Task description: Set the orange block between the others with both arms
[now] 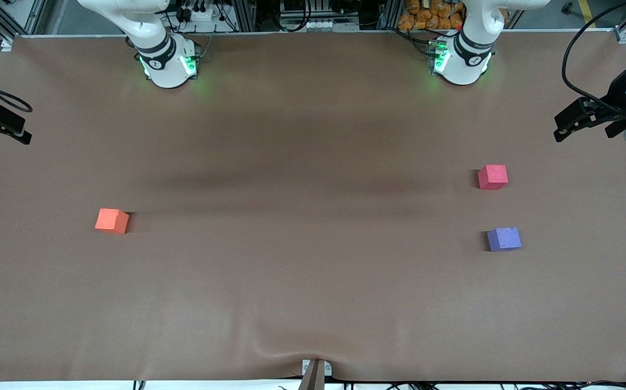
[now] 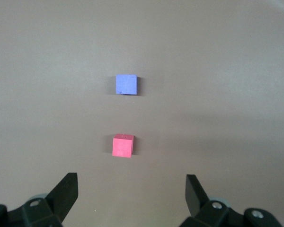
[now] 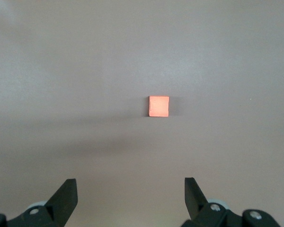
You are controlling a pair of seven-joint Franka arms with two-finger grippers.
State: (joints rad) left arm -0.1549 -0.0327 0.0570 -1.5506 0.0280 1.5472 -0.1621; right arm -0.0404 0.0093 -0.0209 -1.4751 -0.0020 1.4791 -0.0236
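The orange block (image 1: 112,221) (image 3: 158,106) lies alone on the brown table toward the right arm's end. The others sit toward the left arm's end: a red-pink cube (image 1: 492,177) (image 2: 122,145) and, nearer the front camera, a purple-blue cube (image 1: 504,239) (image 2: 127,84), with a gap of bare table between them. My right gripper (image 1: 23,130) (image 3: 130,184) hangs open and empty over its end of the table, apart from the orange block. At the other end my left gripper (image 1: 561,127) (image 2: 131,182) is open and empty, short of the red-pink cube.
Both arm bases (image 1: 169,65) (image 1: 462,62) stand along the table's back edge. A small clamp (image 1: 315,371) holds the brown cover at the front edge, where the cover wrinkles. Cables and orange items (image 1: 432,13) lie off the table at the back.
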